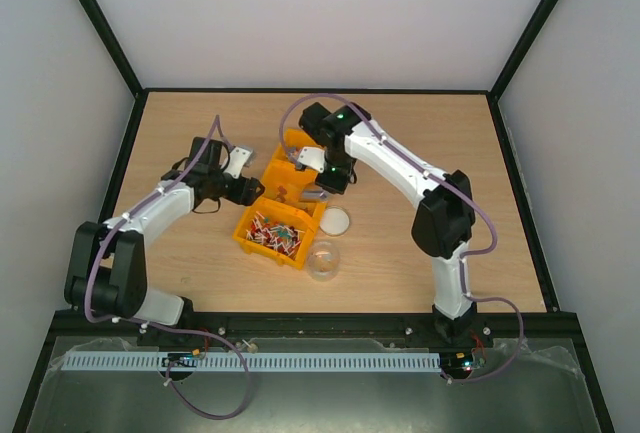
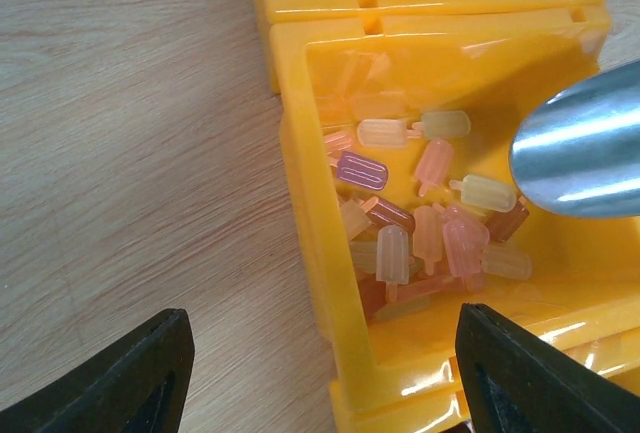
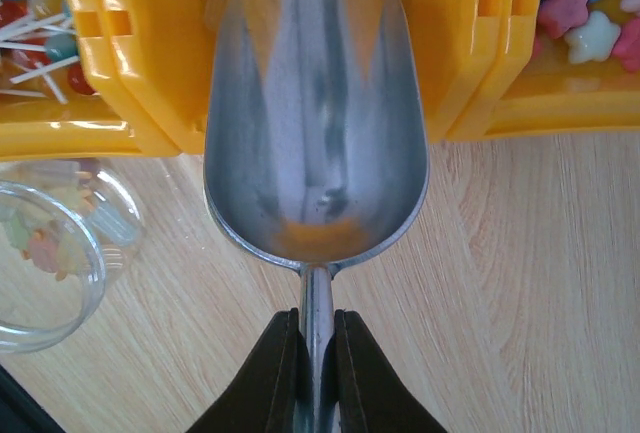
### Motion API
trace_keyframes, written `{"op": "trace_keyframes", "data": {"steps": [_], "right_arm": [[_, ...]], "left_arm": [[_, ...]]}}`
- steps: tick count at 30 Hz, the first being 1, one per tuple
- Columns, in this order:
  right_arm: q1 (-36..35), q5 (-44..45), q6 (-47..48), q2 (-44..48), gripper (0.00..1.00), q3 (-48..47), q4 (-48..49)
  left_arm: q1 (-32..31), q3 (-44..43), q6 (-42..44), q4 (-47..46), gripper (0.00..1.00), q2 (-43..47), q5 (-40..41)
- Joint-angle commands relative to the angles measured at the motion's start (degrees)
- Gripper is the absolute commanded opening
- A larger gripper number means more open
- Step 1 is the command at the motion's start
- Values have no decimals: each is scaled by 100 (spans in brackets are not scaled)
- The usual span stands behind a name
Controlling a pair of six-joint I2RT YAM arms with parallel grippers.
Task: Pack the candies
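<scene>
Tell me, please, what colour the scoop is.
Silver metal; the right wrist view shows the scoop best.

No text, label, brand, number or sign can be read in any view. The yellow bins (image 2: pixel 310 253), the metal scoop (image 3: pixel 315 113) and the clear jar (image 3: pixel 45 283) show plain surfaces. The pale slotted strip (image 1: pixel 250 361) at the table's near edge looks unmarked, though it is too small to be sure.
</scene>
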State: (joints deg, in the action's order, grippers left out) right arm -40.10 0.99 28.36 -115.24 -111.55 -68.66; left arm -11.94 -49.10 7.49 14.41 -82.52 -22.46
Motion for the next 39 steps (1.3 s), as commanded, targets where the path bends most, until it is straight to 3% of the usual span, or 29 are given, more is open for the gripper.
{"op": "trace_keyframes", "data": {"steps": [1,9,17,24,32,39], "right_arm": [[-88,547,-248,-286,1,-211,-508],[-194,814,-70,-625,1,-298,-508],[-274,782,62,-1213,1,-714,-506],[-288,-16,-35,-1641,1,-911,-312],[-288,-682,-302,-1555,1,-306,935],[-288,-1442,-507,-727,1,1398,2959]], "left_arm": [[17,-14,-55,-144,74,-119,179],[-29,-14,-139,-252,70,-299,207],[-198,-105,-136,-297,59,-573,202],[-282,-107,-173,-387,51,-722,138],[-301,-204,-105,-383,47,-859,80],[-299,-205,-72,-360,43,-896,-32]]}}
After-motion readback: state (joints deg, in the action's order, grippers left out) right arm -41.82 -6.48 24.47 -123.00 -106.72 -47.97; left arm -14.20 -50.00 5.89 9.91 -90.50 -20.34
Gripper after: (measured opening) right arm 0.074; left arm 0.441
